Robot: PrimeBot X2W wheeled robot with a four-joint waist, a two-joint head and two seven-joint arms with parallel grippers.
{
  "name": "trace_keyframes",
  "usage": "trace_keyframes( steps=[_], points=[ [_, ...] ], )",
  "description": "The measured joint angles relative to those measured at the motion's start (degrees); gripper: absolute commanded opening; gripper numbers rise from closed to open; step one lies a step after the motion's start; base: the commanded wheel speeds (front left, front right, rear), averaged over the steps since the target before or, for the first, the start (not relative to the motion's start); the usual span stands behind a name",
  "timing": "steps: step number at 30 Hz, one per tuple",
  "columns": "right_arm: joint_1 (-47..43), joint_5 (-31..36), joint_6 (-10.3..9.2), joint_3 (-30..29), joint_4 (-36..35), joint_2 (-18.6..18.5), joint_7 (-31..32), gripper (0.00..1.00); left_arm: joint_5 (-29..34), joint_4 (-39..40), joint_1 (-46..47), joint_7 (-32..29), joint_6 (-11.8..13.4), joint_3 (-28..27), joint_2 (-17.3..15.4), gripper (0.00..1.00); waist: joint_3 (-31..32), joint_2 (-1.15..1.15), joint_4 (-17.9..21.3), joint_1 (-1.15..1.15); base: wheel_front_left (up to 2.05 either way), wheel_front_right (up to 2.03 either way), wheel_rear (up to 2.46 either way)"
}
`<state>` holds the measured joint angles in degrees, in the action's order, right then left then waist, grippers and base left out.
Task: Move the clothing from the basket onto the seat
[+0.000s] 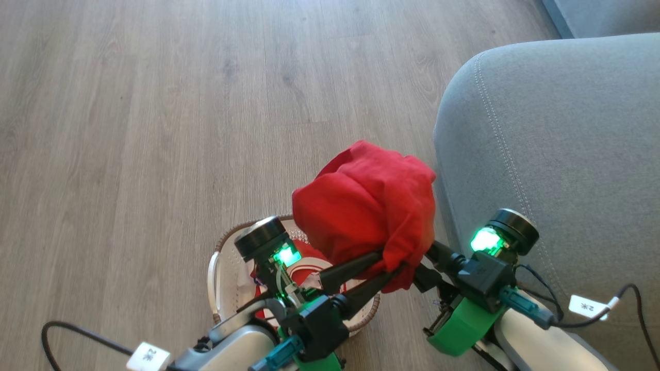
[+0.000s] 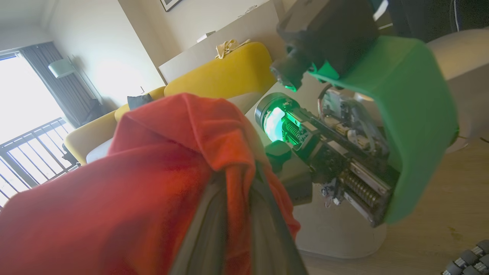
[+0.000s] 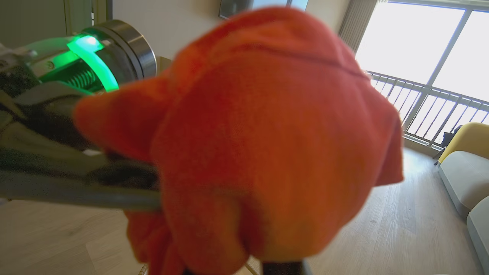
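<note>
A plain bright red fabric garment (image 1: 366, 206) is bunched into a rounded lump at the centre of the head view. Both arms hold it up off the wood-look plank floor (image 1: 154, 129). The left gripper (image 1: 393, 264) reaches up and to the right from the bottom centre of the frame. In the left wrist view its two long dark fingers (image 2: 208, 233) sit close together with a fold of red cloth pinched between them, so it is clamped on the red garment. The right gripper (image 1: 427, 256) comes in from the lower right with its fingertips buried in the same lump. I cannot tell whether it is pinching cloth or merely lying under it.

Below and to the left of the lump stands the small oval cream-white plastic basket with a brown woven-look rim (image 1: 227, 239). A red and white garment (image 1: 308, 257) lies inside it, partly hidden by the left wrist.

The large grey fabric-upholstered seat cushion (image 1: 557, 144) takes the right side of the head view. Its rounded corner is just beside the lump's right flank, and whether the two touch is unclear. The target therefore lies to the right of both grippers, and the right arm is the nearer one, its wrist overlapping the cushion in the frame. The lump shows no clear long axis. By my judgement, the coming move is the left gripper letting go, then a short carry rightward by the right gripper. With one garment in the basket, the task looks about half done.
</note>
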<state>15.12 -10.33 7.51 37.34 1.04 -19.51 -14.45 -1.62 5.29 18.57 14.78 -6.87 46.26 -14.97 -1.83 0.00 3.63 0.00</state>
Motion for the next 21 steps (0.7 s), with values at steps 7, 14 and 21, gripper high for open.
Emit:
trace_keyframes(
  steps=[7,14,21],
  points=[
    [-1.82,-0.12,0.0,-4.13,-1.41,1.67,0.0,0.0,0.11,-0.13,-0.96,0.0,0.51,-2.11,0.38,1.0,-0.3,0.0,0.29,0.0,0.0,0.0,0.0],
    [-1.81,3.49,0.0,-9.81,-3.31,2.94,-0.01,0.0,0.14,-1.01,-1.3,0.0,0.85,-4.24,0.65,1.0,-0.63,0.0,0.37,0.0,0.0,0.0,0.0],
    [-1.99,4.32,0.0,-14.28,-4.21,3.23,-0.01,0.0,-0.97,-3.31,-4.41,-0.01,1.23,-8.08,1.15,1.0,-0.74,0.0,0.28,0.0,0.0,0.0,0.0]
  ],
)
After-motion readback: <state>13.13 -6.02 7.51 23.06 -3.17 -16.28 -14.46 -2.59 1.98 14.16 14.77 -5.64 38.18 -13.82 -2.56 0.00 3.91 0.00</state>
